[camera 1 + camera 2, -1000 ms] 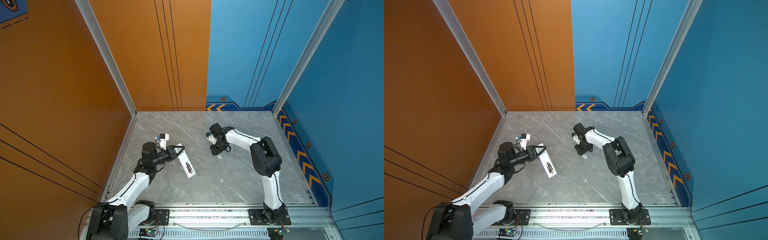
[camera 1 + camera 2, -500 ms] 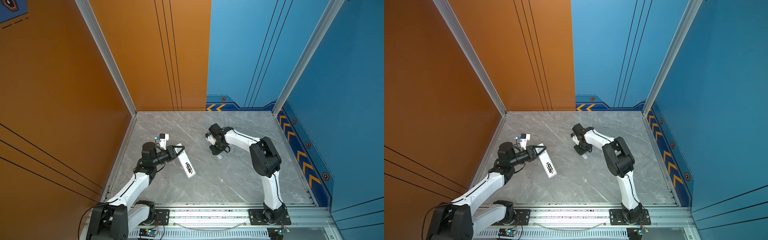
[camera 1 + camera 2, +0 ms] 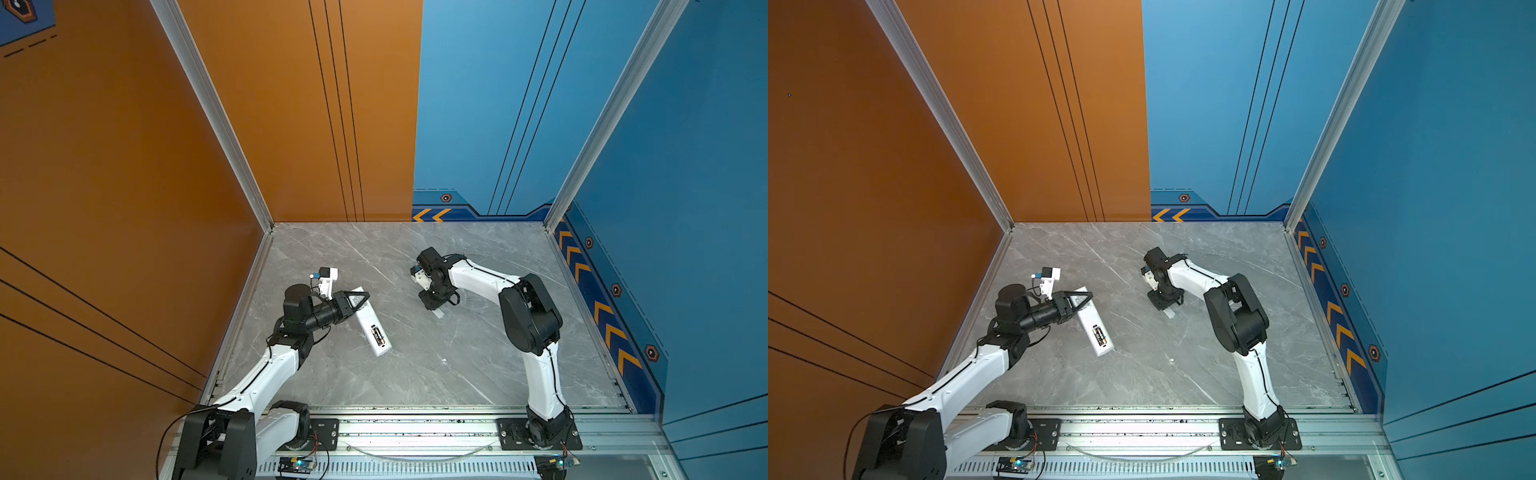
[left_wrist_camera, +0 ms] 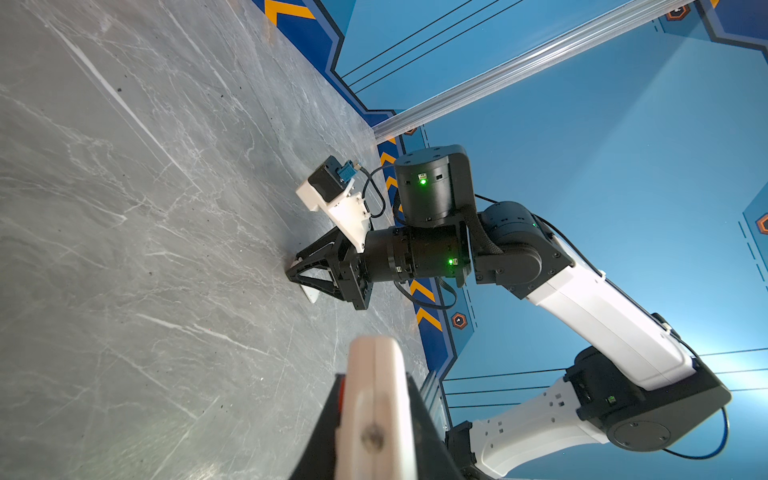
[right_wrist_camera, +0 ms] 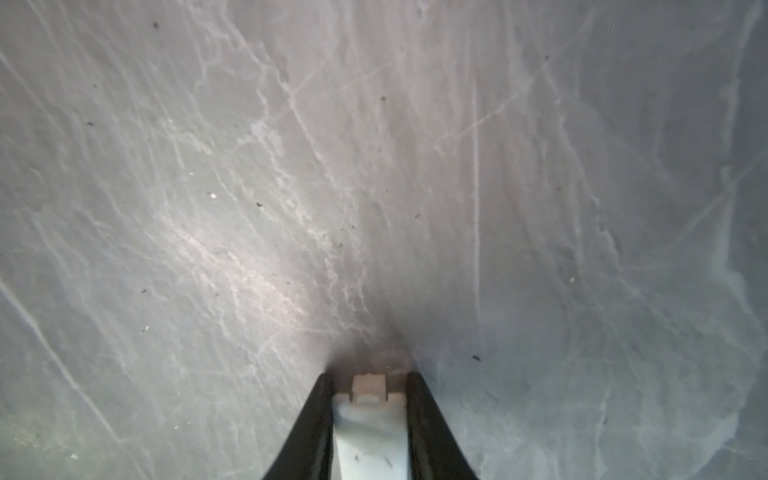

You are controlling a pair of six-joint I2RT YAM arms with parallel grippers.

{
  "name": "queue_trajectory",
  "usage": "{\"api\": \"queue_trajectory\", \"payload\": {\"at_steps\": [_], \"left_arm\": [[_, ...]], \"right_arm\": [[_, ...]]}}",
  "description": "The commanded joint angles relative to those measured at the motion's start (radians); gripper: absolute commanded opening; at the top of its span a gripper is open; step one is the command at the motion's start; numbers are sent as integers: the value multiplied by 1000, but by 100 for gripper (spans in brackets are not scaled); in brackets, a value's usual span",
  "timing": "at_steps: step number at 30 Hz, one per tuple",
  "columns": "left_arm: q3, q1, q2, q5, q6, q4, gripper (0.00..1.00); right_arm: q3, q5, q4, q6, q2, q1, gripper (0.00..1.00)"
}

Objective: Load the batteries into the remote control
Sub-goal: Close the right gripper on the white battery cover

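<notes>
The white remote control [image 3: 371, 326] [image 3: 1093, 325] is held up above the grey table, plain back up. Its open compartment shows the batteries [image 3: 377, 335] [image 3: 1099, 336] lying inside. My left gripper [image 3: 362, 297] [image 3: 1087, 296] is shut on the remote's far end, which fills the left wrist view as a white edge [image 4: 376, 399]. My right gripper [image 3: 433, 305] [image 3: 1163, 305] points down at the table to the right. It is shut on a small white lid with a tab [image 5: 369, 428], whose corner pokes out below the jaws [image 3: 439, 314] [image 4: 311, 294].
The orange wall runs close along the left of the table and the blue wall with yellow chevrons [image 3: 582, 270] along the right. A metal rail [image 3: 415, 428] with both arm bases borders the front edge. Grey marble table [image 3: 436, 374] stretches between the arms.
The right gripper's jaws have narrowed onto the white lid and the wrist has shifted slightly. The left gripper and the remote have not moved.
</notes>
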Motion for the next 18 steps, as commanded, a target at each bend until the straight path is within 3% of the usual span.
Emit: {"api": "queue_trajectory", "payload": {"at_steps": [1,18], "left_arm": [[-7,10,-16,11,6,9,0],[-8,11,-16,12,5,9,0]], "right_arm": [[20,42,-38,-6,37,9,27],[34,84,-56,-11,50,24,34]]}}
